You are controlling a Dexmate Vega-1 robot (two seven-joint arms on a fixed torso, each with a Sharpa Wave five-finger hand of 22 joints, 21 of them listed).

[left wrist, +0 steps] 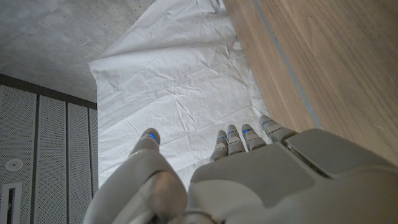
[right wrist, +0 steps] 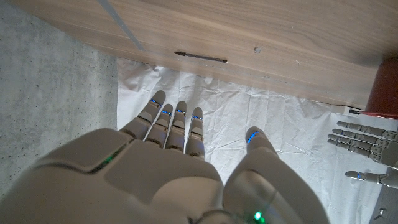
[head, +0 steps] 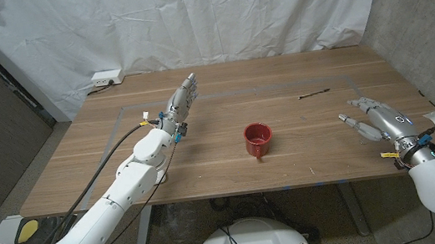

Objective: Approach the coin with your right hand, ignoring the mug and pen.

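Over the surface's right edge, the right hand (head: pixel 371 118) hovered, released.
Near the pen, well short of the red mug; left hand (head: pixel 182 101) open too.

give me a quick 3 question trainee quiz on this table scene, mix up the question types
1. True or false: the red ceramic mug stands between the two robot hands in the head view.
2. Which hand is nearer the thin dark pen? A) left hand B) right hand
3. Fill in: the small round coin lies on the wooden table close to the ____.

Key: 1 true. 2 B. 3 pen. Both hands are open and hold nothing; the coin is plain in the right wrist view.
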